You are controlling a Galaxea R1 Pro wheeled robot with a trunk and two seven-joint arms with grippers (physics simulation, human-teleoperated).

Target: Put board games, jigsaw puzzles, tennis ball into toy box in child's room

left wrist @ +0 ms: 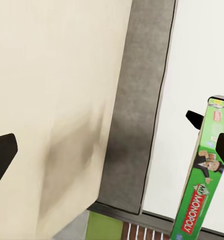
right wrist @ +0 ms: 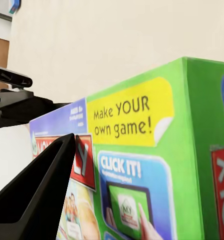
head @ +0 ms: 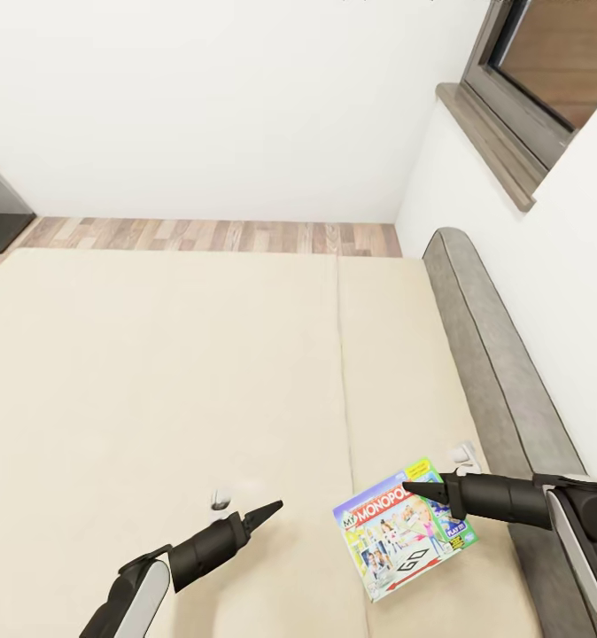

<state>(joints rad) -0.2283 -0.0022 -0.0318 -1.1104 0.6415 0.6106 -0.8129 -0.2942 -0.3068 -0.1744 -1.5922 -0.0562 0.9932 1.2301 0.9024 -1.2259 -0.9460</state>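
**One board game in hand over the bed, nothing boxed as far as can be seen**

The right hand (head: 411, 486) holds a Monopoly board game (head: 405, 536) by its upper corner, near the right side of the bed (head: 157, 381) beside the grey padded headboard (head: 484, 354). The left wrist view shows the game upright on edge with black fingers on either side of it, so it looks lifted clear of the cream cover rather than lying flat, though the head view alone leaves that unsure. In the right wrist view the green box face fills the frame with one finger (right wrist: 37, 195) against it.

The left hand (head: 267, 511) hangs over the bare cover to the left of the game, carrying nothing; whether its fingers are spread or closed I cannot tell.

The rest of the cover in sight carries a blue box at its far edge, probably the second game. Judged from this, the task is at an early or middle stage: this game must be carried to the toy box, and the fate of the other toys cannot be judged from here.
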